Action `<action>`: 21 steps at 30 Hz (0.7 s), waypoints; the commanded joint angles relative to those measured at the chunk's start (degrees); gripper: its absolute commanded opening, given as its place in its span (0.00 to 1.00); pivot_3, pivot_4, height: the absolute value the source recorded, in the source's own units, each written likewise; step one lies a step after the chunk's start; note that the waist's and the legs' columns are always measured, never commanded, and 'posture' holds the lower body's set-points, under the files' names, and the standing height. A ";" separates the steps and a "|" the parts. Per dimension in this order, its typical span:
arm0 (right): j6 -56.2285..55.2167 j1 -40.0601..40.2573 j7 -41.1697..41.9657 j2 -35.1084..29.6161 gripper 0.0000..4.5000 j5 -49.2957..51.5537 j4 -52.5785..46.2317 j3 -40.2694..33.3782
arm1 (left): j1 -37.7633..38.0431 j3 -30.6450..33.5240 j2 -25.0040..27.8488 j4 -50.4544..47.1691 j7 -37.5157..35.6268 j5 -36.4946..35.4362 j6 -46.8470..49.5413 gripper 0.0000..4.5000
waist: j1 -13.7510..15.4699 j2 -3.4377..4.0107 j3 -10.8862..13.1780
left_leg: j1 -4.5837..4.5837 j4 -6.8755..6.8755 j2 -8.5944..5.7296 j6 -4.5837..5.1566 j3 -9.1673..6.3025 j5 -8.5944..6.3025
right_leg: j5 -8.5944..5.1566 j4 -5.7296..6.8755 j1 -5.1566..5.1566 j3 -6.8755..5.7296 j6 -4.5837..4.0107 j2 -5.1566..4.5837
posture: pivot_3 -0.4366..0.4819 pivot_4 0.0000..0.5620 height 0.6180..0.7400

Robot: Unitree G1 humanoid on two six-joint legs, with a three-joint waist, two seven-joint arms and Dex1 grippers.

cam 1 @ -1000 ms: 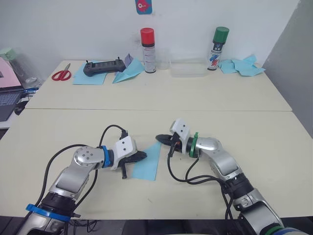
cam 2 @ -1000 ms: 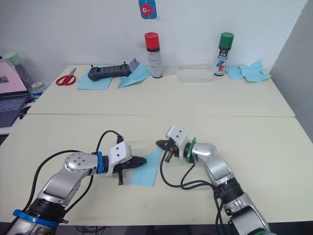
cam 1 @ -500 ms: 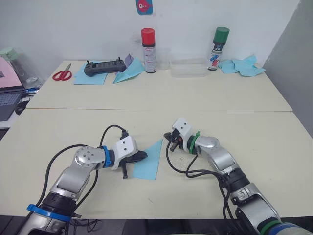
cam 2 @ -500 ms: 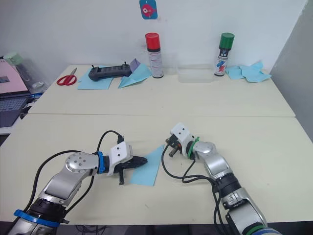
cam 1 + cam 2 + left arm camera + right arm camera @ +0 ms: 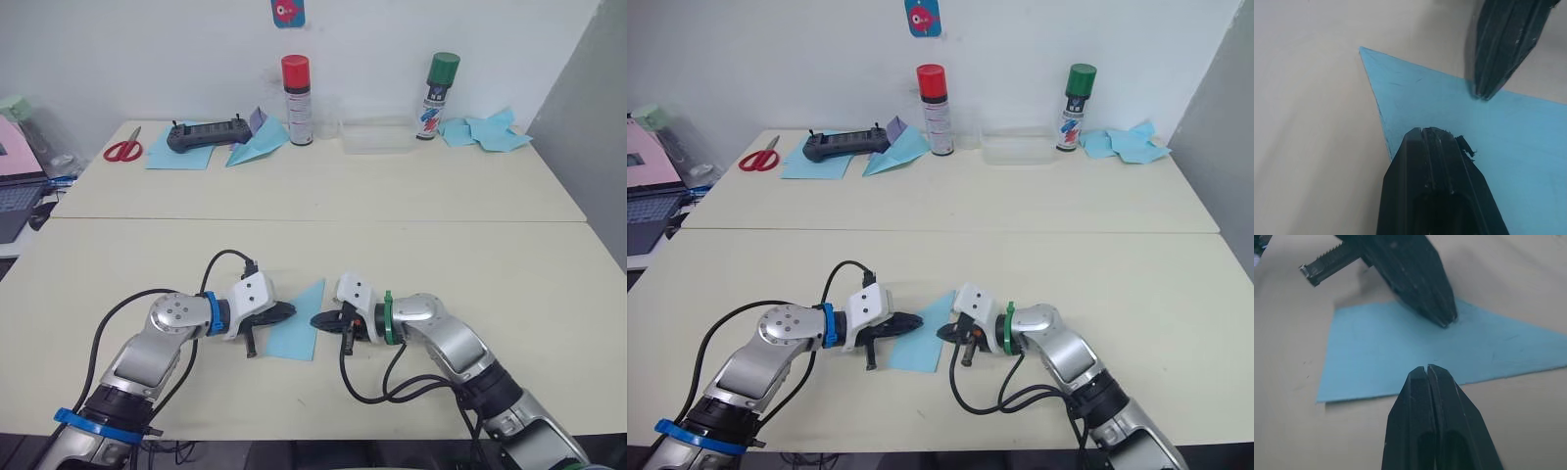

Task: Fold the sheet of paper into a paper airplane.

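Sheet of paper: the sheet of paper (image 5: 297, 321), partly folded to a point at its far end, lies flat on the near worktop (image 5: 147, 255), between the two grippers.
Left gripper: the left gripper (image 5: 286, 311) has its fingers pressed together with nothing between them; its tip rests on the sheet's left edge, apparently pinning it.
Right gripper: the right gripper (image 5: 319, 320) is likewise closed and empty-handed, its tip at the sheet's right edge, opposite the left tip; probably about to press or run a crease.
Contact: whether the right tip actually touches the paper is hard to judge.
Container: a clear plastic tray (image 5: 376, 137), well beyond the sheet on the far worktop, between a red-capped spray can (image 5: 296, 101) and a green-capped spray can (image 5: 437, 96); it looks empty.
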 commanded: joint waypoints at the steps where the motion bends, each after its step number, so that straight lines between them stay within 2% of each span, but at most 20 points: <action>1: 6.39 0.79 3.96 -1.29 0.01 0.85 0.28 4.73 | 1.65 -2.07 0.53 1.51 0.26 2.40 2.16 0.01 | -0.01 -0.02 -0.03 | 0.01 -0.05 -0.03 0.00 -0.01 0.00 | -0.04 0.00 0.00 0.00 0.02 -0.02 | 0.48 0.27 1.00; 6: 12.14 -0.41 9.81 -1.38 0.01 4.28 0.64 7.68 | 2.58 -1.47 1.08 0.69 0.53 2.27 2.61 0.01 | -0.10 -0.15 -0.16 | 0.08 -0.33 -0.08 0.00 -0.02 0.00 | -0.17 -0.01 0.00 -0.03 -0.03 -0.05 | 0.48 0.27 1.00; 10: 13.55 -1.26 18.48 -5.10 0.01 7.12 -1.57 11.84 | 3.85 -0.67 1.88 -0.05 0.64 2.01 2.87 0.01 | -0.16 -0.28 -0.34 | 0.12 -0.55 -0.11 0.00 -0.02 0.00 | -0.37 -0.03 0.00 -0.07 -0.06 -0.07 | 0.48 0.27 1.00; 13: 11.76 -1.84 21.91 -7.17 0.01 8.20 -2.05 11.71 | 3.63 -0.70 1.71 -0.08 0.79 2.07 3.24 0.01 | -0.12 -0.50 -0.48 | 0.11 -0.70 -0.11 0.00 -0.07 -0.02 | -0.49 -0.03 0.00 -0.22 -0.06 -0.10 | 0.48 0.27 1.00; 16: 5.05 -2.09 20.77 -6.56 0.01 7.82 -0.79 7.21 | 3.43 -0.50 1.04 -0.14 1.18 1.58 3.83 0.01 | -0.06 -0.50 -0.47 | 0.10 -0.73 -0.11 0.00 -0.18 -0.04 | -0.52 -0.03 0.02 -0.38 -0.01 -0.11 | 0.48 0.27 1.00; 19: 5.02 -2.89 16.35 -3.74 0.01 11.03 -1.98 -0.94 | 2.73 0.43 0.02 0.07 1.30 -0.03 5.13 0.01 | -0.14 -0.52 -0.23 | 0.10 -0.73 -0.10 0.00 -0.18 -0.03 | -0.52 -0.03 0.02 -0.37 -0.03 -0.11 | 0.48 0.27 1.00; 21: 3.85 -3.09 13.34 -2.44 0.01 10.64 -2.38 -3.21 | 1.97 0.68 -0.33 0.60 1.21 -0.33 5.51 0.01 | -0.14 -0.47 -0.12 | 0.08 -0.69 -0.14 -0.01 -0.15 -0.01 | -0.45 -0.03 0.01 -0.29 -0.02 -0.12 | 0.48 0.27 1.00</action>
